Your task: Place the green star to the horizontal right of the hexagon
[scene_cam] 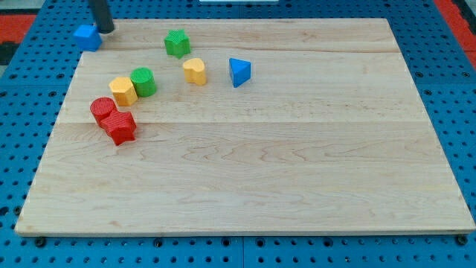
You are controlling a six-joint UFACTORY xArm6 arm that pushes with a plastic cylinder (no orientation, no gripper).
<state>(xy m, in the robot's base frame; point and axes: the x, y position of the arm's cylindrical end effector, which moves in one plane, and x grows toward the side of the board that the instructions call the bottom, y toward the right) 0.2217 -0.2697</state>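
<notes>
The green star [177,42] lies near the view's top, left of centre on the wooden board [297,164]. The yellow hexagon [123,90] sits lower left of it, touching the green cylinder [143,81] on its right. My tip [106,30] is at the view's top left corner of the board, just right of the blue cube [88,36], far to the left of the green star.
A yellow heart block [195,71] and a blue triangle block [239,71] lie below right of the star. A red cylinder [103,111] and a red star [120,127] touch each other at the left. Blue pegboard surrounds the board.
</notes>
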